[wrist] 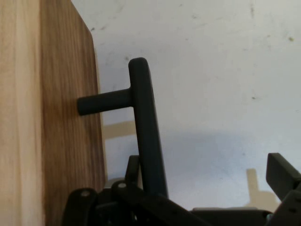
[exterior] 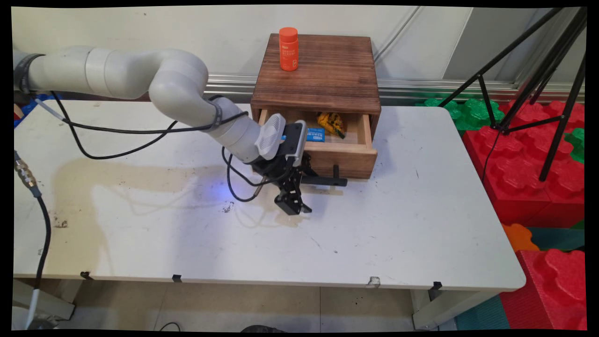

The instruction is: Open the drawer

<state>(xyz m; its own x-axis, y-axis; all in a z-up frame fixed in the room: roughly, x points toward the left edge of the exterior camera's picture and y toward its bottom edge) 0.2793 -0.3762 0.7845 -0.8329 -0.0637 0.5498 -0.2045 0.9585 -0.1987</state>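
My gripper (exterior: 306, 189) hangs spread open just before the drawer (exterior: 344, 157), one finger behind its black handle (wrist: 146, 127) (not clamped).

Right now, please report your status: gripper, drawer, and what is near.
Gripper open, low beside the black drawer handle, not clamped on it. Drawer pulled out of the wooden box; blue packet and yellow item inside. Orange bottle upright on top.

One wooden cabinet (exterior: 318, 75) with one open drawer (exterior: 344, 152) and one black bar handle (wrist: 148, 136). One orange bottle (exterior: 288, 48) on top. Inside the drawer, one blue packet (exterior: 315, 135) and one yellow crumpled item (exterior: 330, 123). One white table (exterior: 421, 224). One gripper (exterior: 299, 194).
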